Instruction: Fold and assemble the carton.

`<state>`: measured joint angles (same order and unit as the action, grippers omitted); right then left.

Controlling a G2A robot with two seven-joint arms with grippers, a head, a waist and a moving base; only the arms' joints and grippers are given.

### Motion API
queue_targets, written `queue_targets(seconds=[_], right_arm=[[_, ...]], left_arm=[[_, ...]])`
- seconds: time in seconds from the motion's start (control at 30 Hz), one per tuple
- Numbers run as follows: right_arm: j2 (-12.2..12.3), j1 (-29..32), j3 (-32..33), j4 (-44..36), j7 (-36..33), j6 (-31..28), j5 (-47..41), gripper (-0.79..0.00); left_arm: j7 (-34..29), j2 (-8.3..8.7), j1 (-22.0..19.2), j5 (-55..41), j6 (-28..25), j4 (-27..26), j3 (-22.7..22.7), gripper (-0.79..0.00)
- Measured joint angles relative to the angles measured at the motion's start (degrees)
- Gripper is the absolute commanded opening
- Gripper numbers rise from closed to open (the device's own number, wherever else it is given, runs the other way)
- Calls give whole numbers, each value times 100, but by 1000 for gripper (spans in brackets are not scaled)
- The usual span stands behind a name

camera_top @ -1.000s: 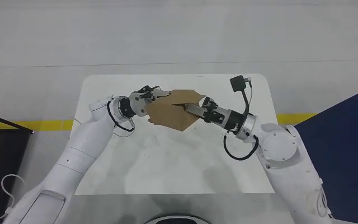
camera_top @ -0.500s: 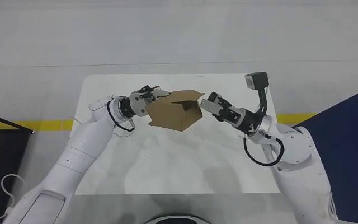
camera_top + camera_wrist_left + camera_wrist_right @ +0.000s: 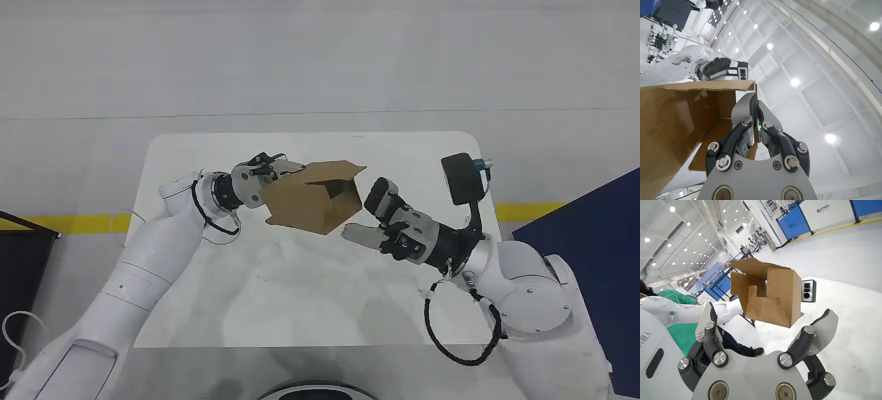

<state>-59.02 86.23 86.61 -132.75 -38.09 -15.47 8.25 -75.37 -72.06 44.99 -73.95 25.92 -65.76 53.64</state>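
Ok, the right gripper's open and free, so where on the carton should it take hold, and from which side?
Probably a thin wall edge at the end of the carton nearest the right gripper, coming in from the robot's right. The left gripper pinches the opposite end, and that near end looks open, so one finger could go inside the wall and one outside.

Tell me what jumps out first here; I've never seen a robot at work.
The half-opened brown carton over the middle of the white table draws the eye first, pinched by one wall in the left gripper. Next comes the right gripper, spread open just beside the carton's other end and not touching it.
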Motion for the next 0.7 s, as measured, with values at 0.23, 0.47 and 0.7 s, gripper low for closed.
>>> queue_targets(seconds=[0.23, 0.47, 0.7], right_arm=[[-20, -90, -261, -193, 340, 36, 823, 0], [-50, -545, -645, -190, 512, 220, 1689, -37], [-76, -779, -828, -190, 526, 535, 2018, -406]], left_arm=[[0, 0, 0, 0, 0, 0, 0, -785], [0, 0, 0, 0, 0, 0, 0, -785], [0, 0, 0, 0, 0, 0, 0, -785]])
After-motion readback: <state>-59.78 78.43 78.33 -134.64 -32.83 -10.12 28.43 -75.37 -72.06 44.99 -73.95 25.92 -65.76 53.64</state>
